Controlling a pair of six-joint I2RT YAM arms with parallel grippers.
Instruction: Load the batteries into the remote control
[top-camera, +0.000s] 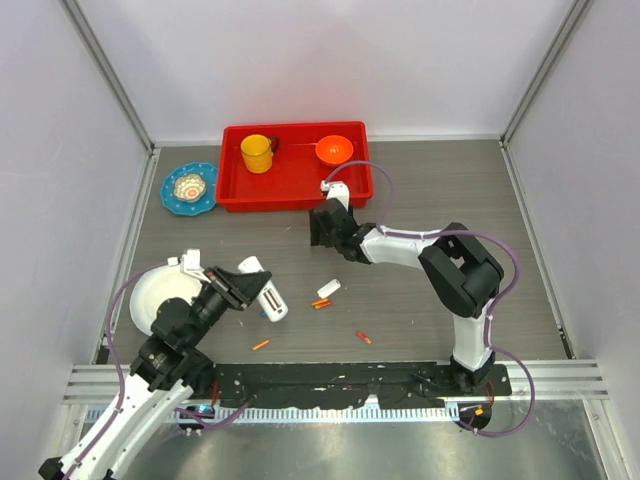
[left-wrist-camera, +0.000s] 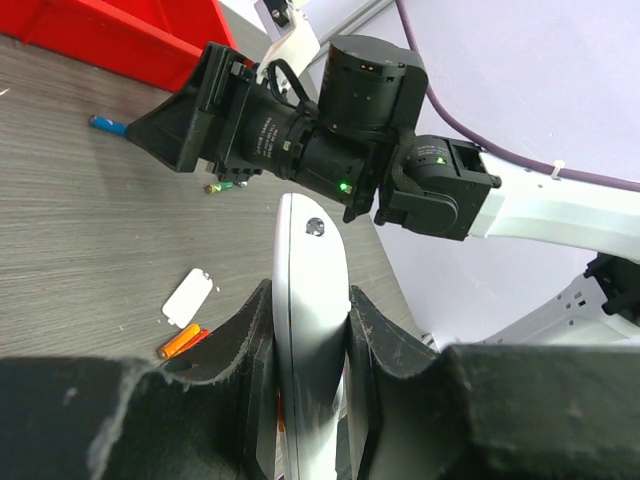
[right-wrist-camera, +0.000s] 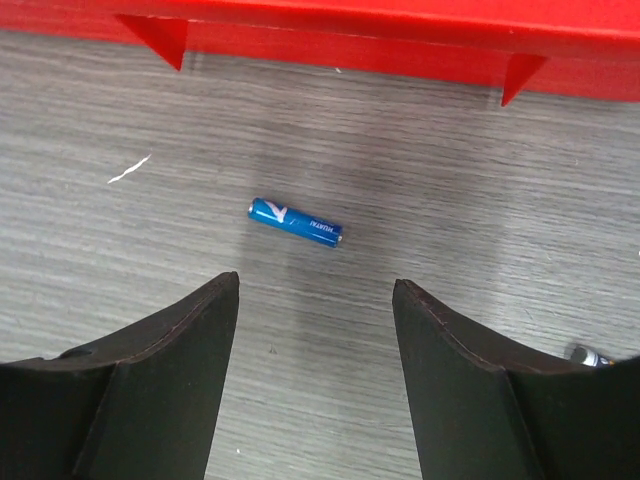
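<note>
The left arm reaches up from its base at the near left, elbow bent, and its left tool (top-camera: 248, 289) is pinching the remote control (left-wrist-camera: 310, 330) on edge between both fingers (left-wrist-camera: 252, 335). From above, the remote's long axis runs on a diagonal, one rounded end toward the far left, the other toward the near middle of the desk (top-camera: 420, 190). It is a slim white oblong with a small dark dot at its near end and, I think, a bit of blue on the desk beneath it, though that is small from above. The right arm folds back over the middle and stretches left, its right tool (right-wrist-camera: 315, 300) spread wide and pointed down over a blue battery (right-wrist-camera: 295, 222) lying flat just in front of the red tray (top-camera: 295, 203). The white cover piece (top-camera: 329, 288) lies beside two orange batteries (top-camera: 321, 302).
</note>
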